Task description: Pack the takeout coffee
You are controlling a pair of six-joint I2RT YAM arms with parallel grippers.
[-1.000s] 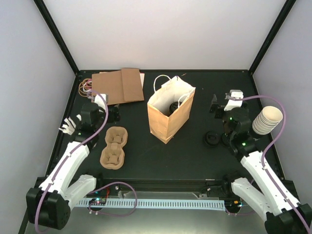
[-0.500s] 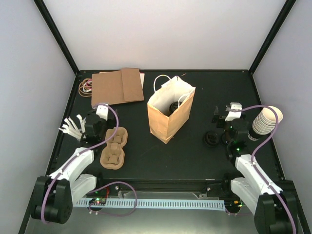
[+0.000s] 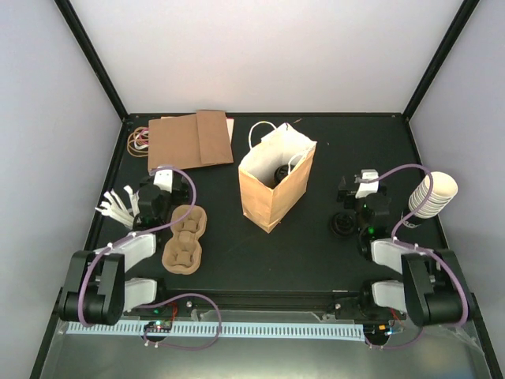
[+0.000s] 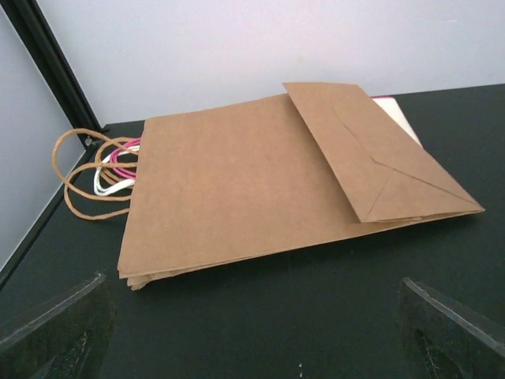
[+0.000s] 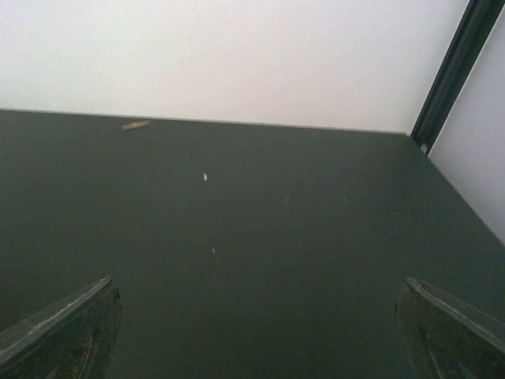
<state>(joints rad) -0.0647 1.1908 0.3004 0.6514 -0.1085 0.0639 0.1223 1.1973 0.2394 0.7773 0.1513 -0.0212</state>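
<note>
- The left gripper (image 4: 252, 335) is spread wide and holds nothing. It hangs low over the table (image 4: 316, 300) and faces the flat bags (image 4: 252, 181).
- The flat bags lie stacked at the back left. Cord loops (image 4: 83, 170) trail from their left end, toward the corner post.
- The right gripper (image 5: 256, 335) is also wide open and empty. Ahead of it lies only bare table, up to the back wall.
- An upright bag (image 3: 268, 197) stands open mid-table, between the two arms.
- The first cup (image 3: 279, 172) sits inside that bag. Its dark lid shows through the mouth, and the bag's tall walls ring it.
- Black lids lie flat on the table to the right of the upright bag, just beside the right arm. The right wrist rises close by them.
- A stack of cream cups (image 3: 430, 197) leans at the right edge, near the right arm's cable.
- The tray (image 3: 183, 237) lies left of the upright bag and apart from it, beside the left arm.
- A fan of white pieces (image 3: 114, 207) lies by the left edge. They are too small to name.
</note>
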